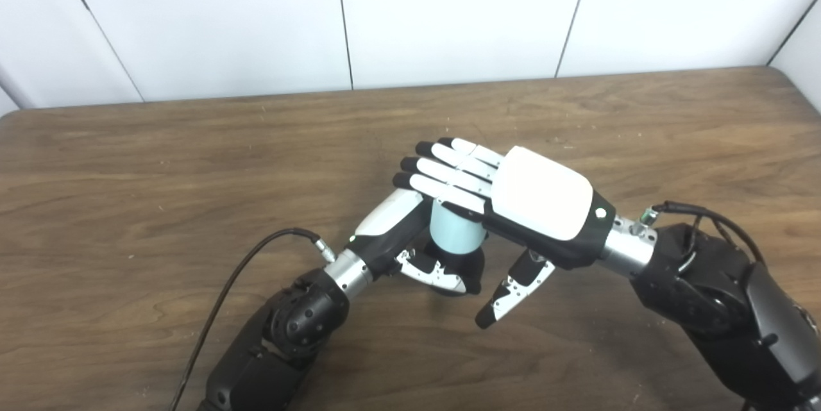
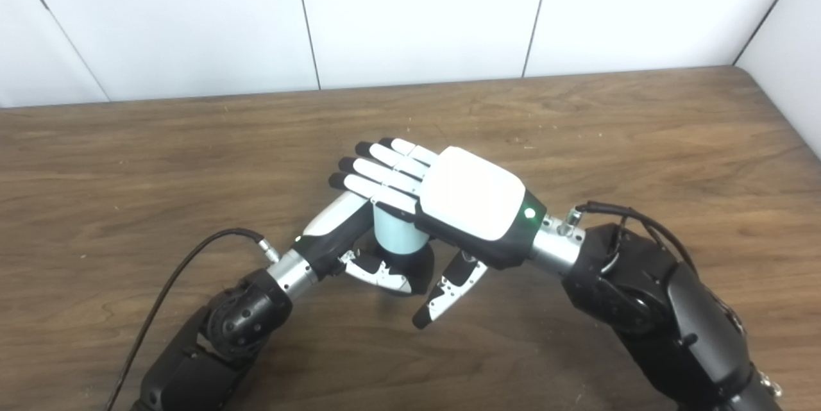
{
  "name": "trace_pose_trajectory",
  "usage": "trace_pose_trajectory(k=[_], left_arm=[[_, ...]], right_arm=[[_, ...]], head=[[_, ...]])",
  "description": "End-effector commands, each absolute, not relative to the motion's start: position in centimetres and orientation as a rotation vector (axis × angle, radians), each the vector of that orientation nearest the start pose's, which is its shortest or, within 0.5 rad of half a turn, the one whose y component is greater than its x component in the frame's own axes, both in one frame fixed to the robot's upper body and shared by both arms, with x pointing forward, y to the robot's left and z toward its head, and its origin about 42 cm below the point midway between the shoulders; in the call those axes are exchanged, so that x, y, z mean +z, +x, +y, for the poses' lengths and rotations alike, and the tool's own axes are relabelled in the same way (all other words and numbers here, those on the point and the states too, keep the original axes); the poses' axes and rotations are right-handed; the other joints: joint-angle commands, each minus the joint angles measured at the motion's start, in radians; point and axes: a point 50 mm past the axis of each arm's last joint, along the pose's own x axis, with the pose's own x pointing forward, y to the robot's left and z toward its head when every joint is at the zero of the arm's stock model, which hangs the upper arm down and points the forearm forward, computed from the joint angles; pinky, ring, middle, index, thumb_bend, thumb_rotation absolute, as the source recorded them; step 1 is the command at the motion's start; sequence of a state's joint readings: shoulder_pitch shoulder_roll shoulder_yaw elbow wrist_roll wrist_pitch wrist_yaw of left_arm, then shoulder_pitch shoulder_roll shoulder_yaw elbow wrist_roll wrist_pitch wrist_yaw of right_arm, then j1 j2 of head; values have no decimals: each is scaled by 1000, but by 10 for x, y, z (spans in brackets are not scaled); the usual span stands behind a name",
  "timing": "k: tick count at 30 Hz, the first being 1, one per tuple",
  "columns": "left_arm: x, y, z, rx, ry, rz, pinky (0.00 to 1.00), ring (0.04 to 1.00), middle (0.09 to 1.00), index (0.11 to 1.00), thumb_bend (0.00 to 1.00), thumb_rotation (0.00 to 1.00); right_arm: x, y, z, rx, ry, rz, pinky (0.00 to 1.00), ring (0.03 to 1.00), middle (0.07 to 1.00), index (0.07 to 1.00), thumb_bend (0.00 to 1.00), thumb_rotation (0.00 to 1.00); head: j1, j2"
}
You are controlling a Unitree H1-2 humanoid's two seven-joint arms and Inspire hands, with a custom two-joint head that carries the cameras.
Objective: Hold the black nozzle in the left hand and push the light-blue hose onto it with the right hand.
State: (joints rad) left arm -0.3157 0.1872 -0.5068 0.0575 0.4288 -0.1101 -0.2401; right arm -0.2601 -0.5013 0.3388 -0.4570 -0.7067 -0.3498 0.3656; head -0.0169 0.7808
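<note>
A black cable (image 1: pixel 244 270) runs over the wooden table (image 1: pixel 128 161) from the lower left edge to a plug at the wrist of the left arm (image 1: pixel 282 334); the left arm rises from the bottom edge and ends at the left hand (image 1: pixel 394 231), near the middle of the table; the left hand is turned on its side with its thumb and fingers curled round a dark part, taken to be the black nozzle (image 1: pixel 471 267), which shows only at the base of the hose and is largely hidden; the light-blue hose (image 1: pixel 454 231) stands upright as a short cylinder just above that dark part, touching the left hand on its left side; the right hand (image 1: pixel 513 196) lies flat, palm down, on the top end of the hose; its fingers (image 1: pixel 442 170) are straight and close together, pointing left past the hose and over the left hand, gripping nothing; its thumb (image 1: pixel 513 292) hangs down to the right of the hose, clear of it; the right arm (image 1: pixel 718 295) enters from the lower right corner.
</note>
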Motion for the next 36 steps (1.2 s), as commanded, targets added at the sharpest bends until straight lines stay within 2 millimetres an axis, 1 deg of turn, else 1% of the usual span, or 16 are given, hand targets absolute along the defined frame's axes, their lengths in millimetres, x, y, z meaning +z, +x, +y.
trace_pose_trajectory(k=[1,5,6,7,9,12,17,23,26,32,33,36], left_arm=[[121,331,119,-811,879,-178,837,675,554,463,512,0],[122,331,119,-813,880,-173,854,684,555,465,511,0],[122,331,119,-812,878,-171,856,682,522,479,517,0],[122,331,119,-810,866,-169,856,682,510,483,519,0],[121,331,119,-807,841,-171,820,666,500,485,520,0],[119,331,119,-806,837,-173,793,658,497,485,521,0],[120,331,119,-802,838,-174,786,659,497,485,521,0],[120,331,119,-798,830,-176,835,660,497,485,521,0],[120,331,119,-801,824,-175,844,661,498,485,521,0],[119,331,119,-802,830,-183,807,651,498,485,521,0],[119,331,119,-801,834,-188,793,650,532,471,515,0],[120,331,119,-802,841,-195,766,650,546,466,514,0]], right_arm=[[231,270,-195,888,-1371,-789,1000,1000,1000,1000,818,477],[232,270,-196,889,-1383,-787,1000,1000,1000,1000,815,480],[232,270,-196,889,-1384,-787,1000,1000,1000,1000,814,481],[232,270,-196,889,-1385,-787,1000,1000,1000,1000,814,482],[231,271,-195,887,-1389,-789,1000,1000,1000,1000,816,482],[231,271,-195,886,-1393,-791,1000,1000,1000,1000,818,483],[232,272,-195,889,-1398,-783,1000,1000,1000,1000,818,484],[231,270,-195,904,-1385,-764,994,1000,1000,1000,817,486],[231,270,-196,915,-1376,-754,987,1000,1000,1000,818,486],[231,271,-197,939,-1365,-737,975,997,1000,1000,818,486],[231,271,-197,944,-1363,-733,972,997,1000,1000,820,488],[230,270,-198,961,-1362,-723,963,997,1000,1000,823,491]], head=[[-1,2],[-1,4],[-1,4],[-1,4],[-1,3],[0,4],[0,4],[-1,5],[-1,6],[0,7],[-1,8],[1,8]])
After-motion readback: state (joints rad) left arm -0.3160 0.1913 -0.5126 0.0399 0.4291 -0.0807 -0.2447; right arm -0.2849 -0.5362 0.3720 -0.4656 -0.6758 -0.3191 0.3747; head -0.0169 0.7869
